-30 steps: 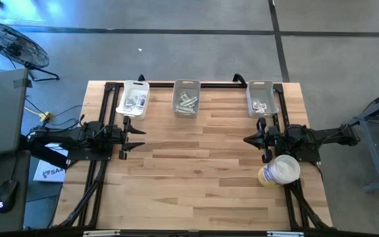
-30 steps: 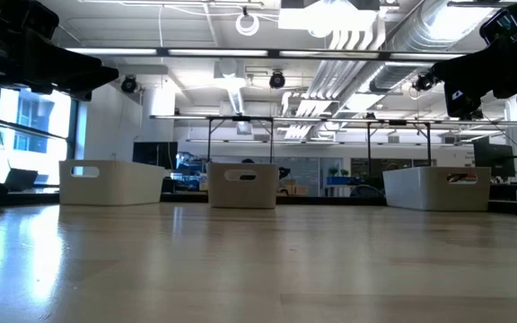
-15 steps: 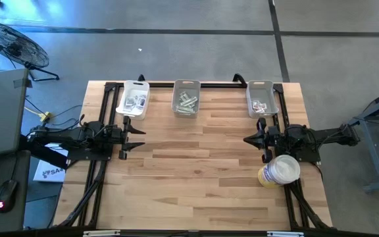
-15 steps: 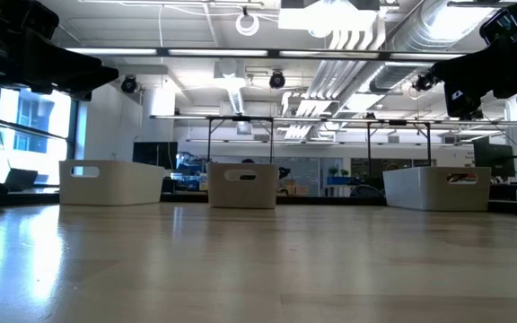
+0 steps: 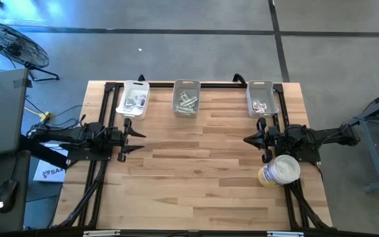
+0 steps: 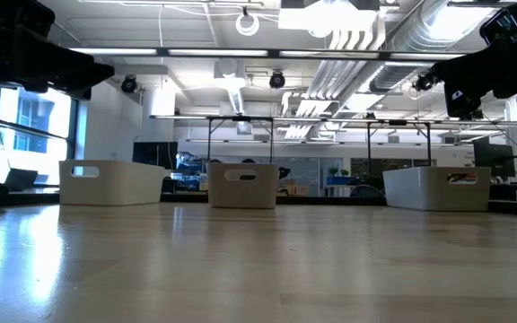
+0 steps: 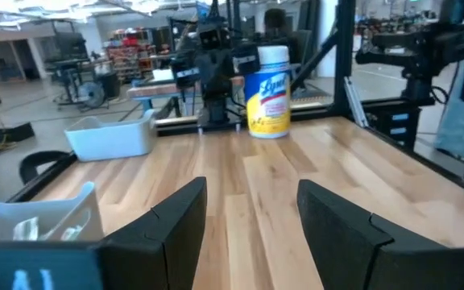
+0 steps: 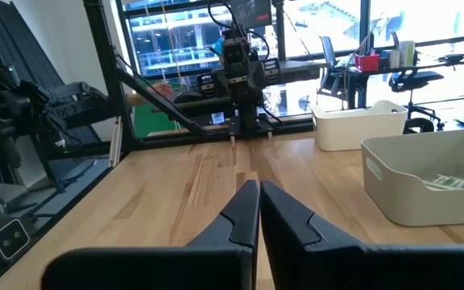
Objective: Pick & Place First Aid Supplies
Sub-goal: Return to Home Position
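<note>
The first aid supplies lie in three opaque bins along the table's far edge. White packets fill the left bin (image 5: 135, 99) and the right bin (image 5: 262, 100). Pale green strips fill the middle bin (image 5: 186, 99), (image 8: 445, 183). My left gripper (image 5: 137, 137), (image 7: 248, 217) hovers open over the table's left side, just nearer than the left bin, and points toward the right edge. My right gripper (image 5: 247, 139), (image 8: 258, 211) hovers shut over the right side, nearer than the right bin, and points toward the left edge. Neither gripper holds anything.
A white-and-yellow round tub (image 5: 279, 171), (image 7: 268, 90) stands on the table's right side, just nearer than the right arm. Black frame rails (image 5: 110, 118) run along the table's left, right and far edges. Bare wood (image 5: 193, 171) stretches between the two arms.
My left arm has shifted slightly, and its gripper sits a little differently from half a second ago; it stays open. The right arm, the bins and the tub have kept still.
</note>
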`<state>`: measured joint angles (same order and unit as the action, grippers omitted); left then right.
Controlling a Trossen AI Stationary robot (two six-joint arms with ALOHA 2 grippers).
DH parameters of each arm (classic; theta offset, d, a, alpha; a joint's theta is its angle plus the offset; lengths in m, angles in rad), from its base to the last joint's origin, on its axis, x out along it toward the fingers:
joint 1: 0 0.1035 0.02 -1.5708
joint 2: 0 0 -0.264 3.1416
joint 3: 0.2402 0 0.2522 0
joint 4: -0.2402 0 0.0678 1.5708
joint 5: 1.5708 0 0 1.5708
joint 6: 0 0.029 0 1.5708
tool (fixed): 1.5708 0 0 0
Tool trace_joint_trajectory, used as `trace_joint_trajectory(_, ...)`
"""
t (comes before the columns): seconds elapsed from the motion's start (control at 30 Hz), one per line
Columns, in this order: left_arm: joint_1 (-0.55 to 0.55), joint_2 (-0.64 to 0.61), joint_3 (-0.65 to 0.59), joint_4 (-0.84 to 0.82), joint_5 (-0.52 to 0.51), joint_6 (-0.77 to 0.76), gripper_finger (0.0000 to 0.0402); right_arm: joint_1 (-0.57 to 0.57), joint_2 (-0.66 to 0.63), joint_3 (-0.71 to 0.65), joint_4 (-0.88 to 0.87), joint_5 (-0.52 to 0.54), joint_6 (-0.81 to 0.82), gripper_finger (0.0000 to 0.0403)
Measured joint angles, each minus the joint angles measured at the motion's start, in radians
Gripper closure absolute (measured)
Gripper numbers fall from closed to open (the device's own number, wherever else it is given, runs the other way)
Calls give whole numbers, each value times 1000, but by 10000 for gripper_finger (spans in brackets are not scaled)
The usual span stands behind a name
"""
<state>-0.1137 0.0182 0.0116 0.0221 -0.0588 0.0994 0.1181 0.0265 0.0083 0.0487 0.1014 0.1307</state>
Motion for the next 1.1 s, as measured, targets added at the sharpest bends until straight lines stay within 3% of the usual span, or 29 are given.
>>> trace_joint_trajectory(1.1,-11,-1,0,-3,14,0,209,0,0,0,0,0,0,396)
